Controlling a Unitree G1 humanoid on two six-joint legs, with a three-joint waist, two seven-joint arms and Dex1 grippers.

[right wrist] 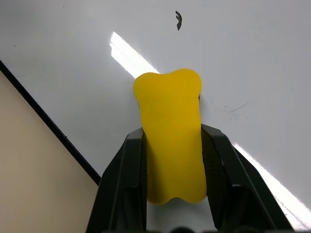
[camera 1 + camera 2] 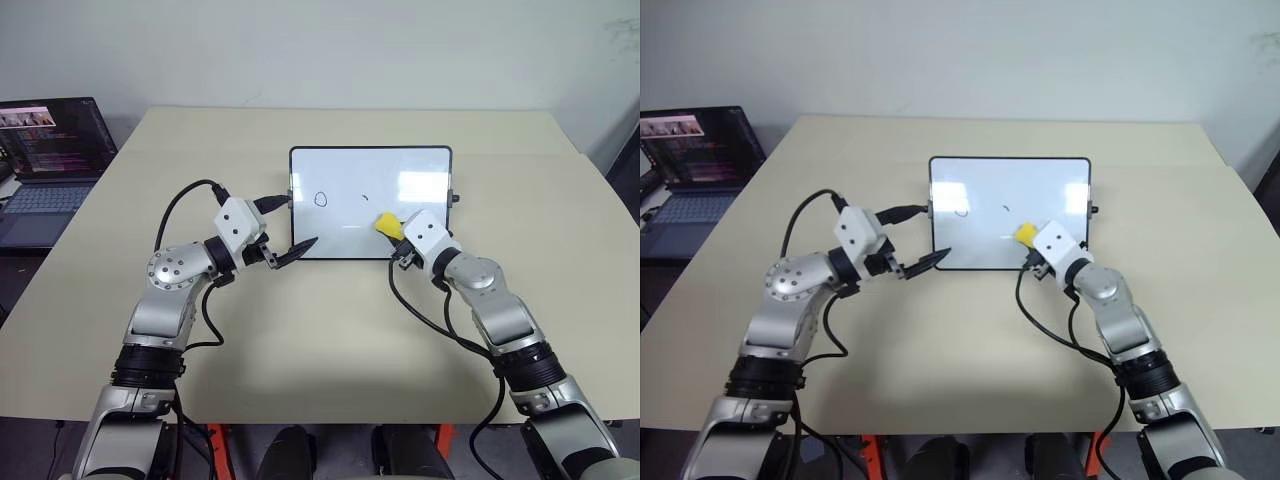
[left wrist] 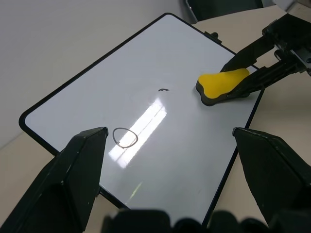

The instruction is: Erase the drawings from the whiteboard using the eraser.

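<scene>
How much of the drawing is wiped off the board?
The board's right part looks clean. The right gripper presses the yellow eraser on the board. Left to wipe: one oval and a small leftover mark. The left gripper is open at the board's edge.

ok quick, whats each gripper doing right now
Left gripper: open, holding nothing, at the whiteboard's left edge.
Right gripper: shut on the eraser, on the board.

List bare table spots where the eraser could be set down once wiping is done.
Free: the table between both arms, near side of the whiteboard; the strip right of the board; the band behind it. Crowded: the board's near edge, where the left gripper sits and the right gripper holds the eraser.
</scene>
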